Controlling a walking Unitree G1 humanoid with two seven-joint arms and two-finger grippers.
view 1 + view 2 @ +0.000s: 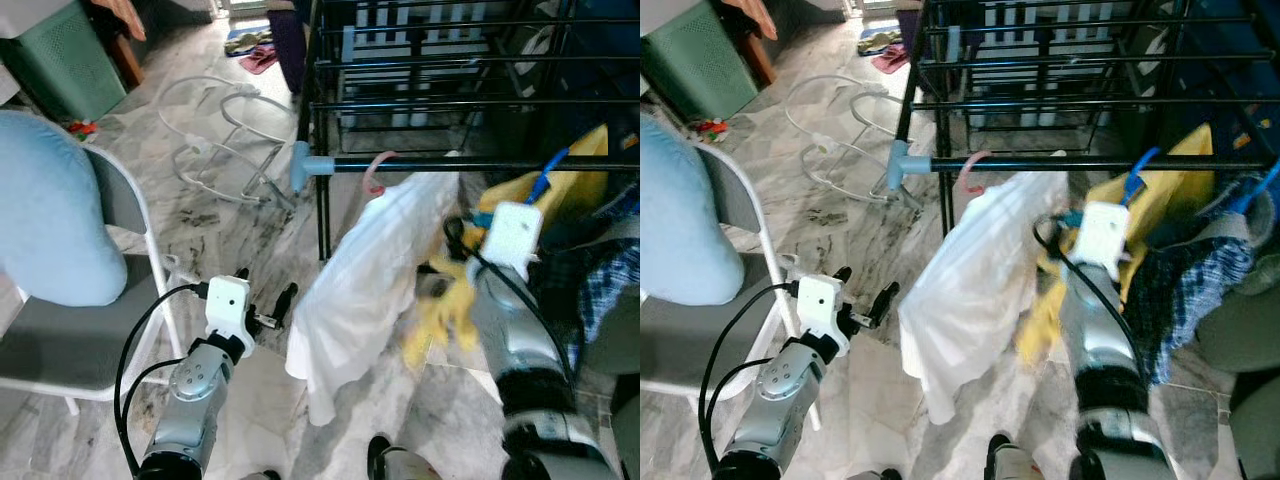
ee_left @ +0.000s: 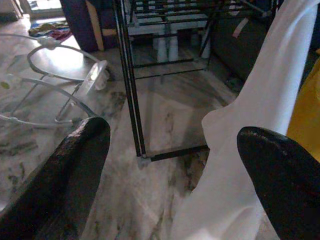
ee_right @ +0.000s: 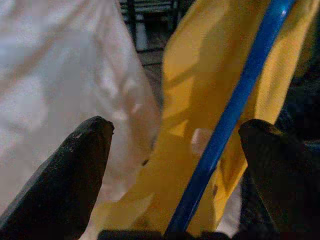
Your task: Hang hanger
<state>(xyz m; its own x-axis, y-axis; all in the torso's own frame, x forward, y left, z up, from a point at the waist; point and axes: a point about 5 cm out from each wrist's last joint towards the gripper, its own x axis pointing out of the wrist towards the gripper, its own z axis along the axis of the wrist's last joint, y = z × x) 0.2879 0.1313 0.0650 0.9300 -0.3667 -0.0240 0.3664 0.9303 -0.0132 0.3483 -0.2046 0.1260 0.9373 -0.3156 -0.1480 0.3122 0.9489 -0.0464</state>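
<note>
Hanger (image 1: 377, 172), pink, hooked on rack's front rail (image 1: 480, 163) near its left end, under white shirt (image 1: 365, 280). Light, stiff; cloth floppy, so grip hook/neck. Right pincer (image 3: 172, 150) wide by yellow garment (image 3: 200, 100); left pincer (image 2: 170, 155) wide, idle.

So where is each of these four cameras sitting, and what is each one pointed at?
Left eye view: on the head, looking forward and down at the drying rack, white garment and both silver arms.
Right eye view: its stereo twin, same scene, slightly shifted.
Left wrist view: on the left arm, looking along the open left tool at floor and rack legs.
Right wrist view: along the open right tool at the yellow garment and blue hanger.
Shared: the white garment appears in all four.
</note>
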